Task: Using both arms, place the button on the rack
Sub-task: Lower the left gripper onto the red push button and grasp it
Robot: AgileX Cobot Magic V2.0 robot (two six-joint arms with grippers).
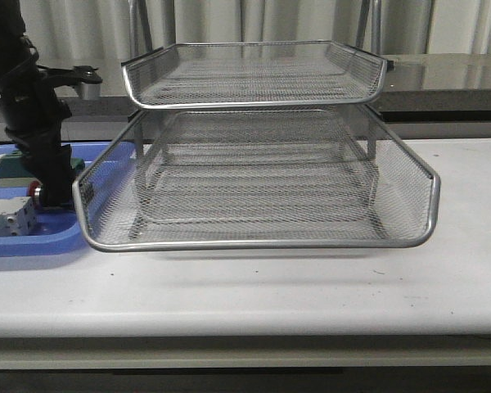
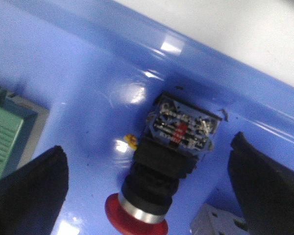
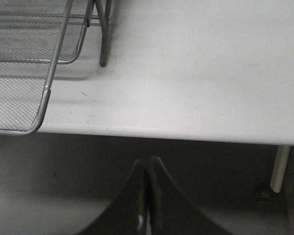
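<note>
Left gripper [image 2: 147,181]: you have it spread wide, astride the button [image 2: 161,166] in the blue tray [image 2: 88,63], probably untouched.
Rack [image 1: 254,196]: two mesh tiers, one above the other.
Right gripper [image 3: 147,205]: closed, empty, parked off the table [image 3: 196,73].

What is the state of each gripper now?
Left gripper: open, straddling the red-headed black push-button, not gripping.
Right gripper: shut, holding nothing.

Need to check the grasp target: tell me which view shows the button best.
Left wrist view: the button lies on the blue tray, between the open left gripper fingers. Front view shows only a red sliver beside the arm; right wrist view shows none.
</note>
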